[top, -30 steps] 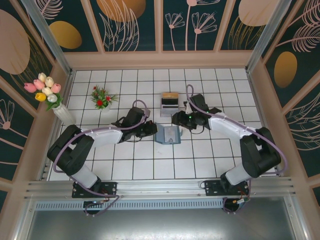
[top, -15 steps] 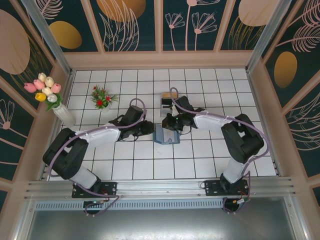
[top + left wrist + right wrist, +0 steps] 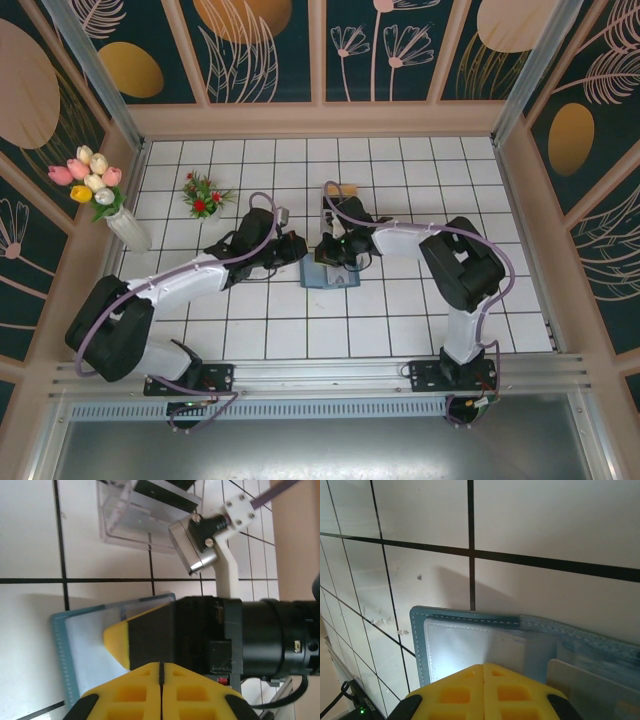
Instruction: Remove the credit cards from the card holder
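While both arms reach inward, left tool [image 3: 297, 250] faces right tool [image 3: 329, 255].

Card holder [image 3: 325, 278] lies open on the table [image 3: 400, 330]. All positions below are taken from it.

- Left gripper [image 3: 297, 250]: just beside the card holder's far left corner.
- Right gripper [image 3: 338, 256]: over its far edge, fingertips above the inner face.
- Stand [image 3: 345, 189]: behind the card holder, apart from it.
- Flower pot [image 3: 203, 196]: behind and well to the left.
- Vase [image 3: 123, 222]: farther left again.
- One credit card [image 3: 592, 692]: seated in the card holder's pocket.
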Robot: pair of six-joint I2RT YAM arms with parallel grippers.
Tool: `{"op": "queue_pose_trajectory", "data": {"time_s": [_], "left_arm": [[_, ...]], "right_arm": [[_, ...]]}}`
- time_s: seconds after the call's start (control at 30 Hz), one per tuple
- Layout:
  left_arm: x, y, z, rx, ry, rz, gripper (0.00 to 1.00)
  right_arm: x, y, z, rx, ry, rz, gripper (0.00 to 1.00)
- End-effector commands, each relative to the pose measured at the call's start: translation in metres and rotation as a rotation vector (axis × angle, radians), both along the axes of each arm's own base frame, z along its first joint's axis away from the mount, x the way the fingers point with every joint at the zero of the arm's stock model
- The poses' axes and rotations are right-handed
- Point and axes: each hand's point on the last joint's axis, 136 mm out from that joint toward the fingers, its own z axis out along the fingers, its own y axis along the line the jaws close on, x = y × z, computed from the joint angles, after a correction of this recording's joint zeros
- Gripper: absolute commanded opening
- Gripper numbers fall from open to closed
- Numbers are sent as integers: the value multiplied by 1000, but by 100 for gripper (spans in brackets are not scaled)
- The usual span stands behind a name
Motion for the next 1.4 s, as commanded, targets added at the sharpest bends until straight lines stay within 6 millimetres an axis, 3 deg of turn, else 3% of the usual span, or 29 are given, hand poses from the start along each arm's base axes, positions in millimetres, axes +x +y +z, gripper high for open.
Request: {"op": "queue_pose_trajectory", "data": {"time_s": [0.0,0.2,0.4,0.67,0.9,1.23,1.37], "left_arm": [[-7,-19,-12,-75,60,-33,0],[-11,-22,-43,-68,127,-21,0],[-15,-23,-68,-44,184,-30,0],[-6,-35,-45,-75,153,-50,0],[-5,-50,-30,-74,151,-74,16],[-3,-50,-71,158,254,8,25],[-7,-39,-90,227,287,30,29]], "right_arm": [[7,1,1,-19,-19,-1,5],[16,-12,15,-37,-60,-54,0],[18,-44,28,-84,-96,-119,1],[-4,-84,18,-157,-46,-145,8],[-10,-83,14,-141,-34,-127,12],[-9,-94,7,-200,-24,-179,12],[-7,-107,2,-221,-7,-215,12]]}}
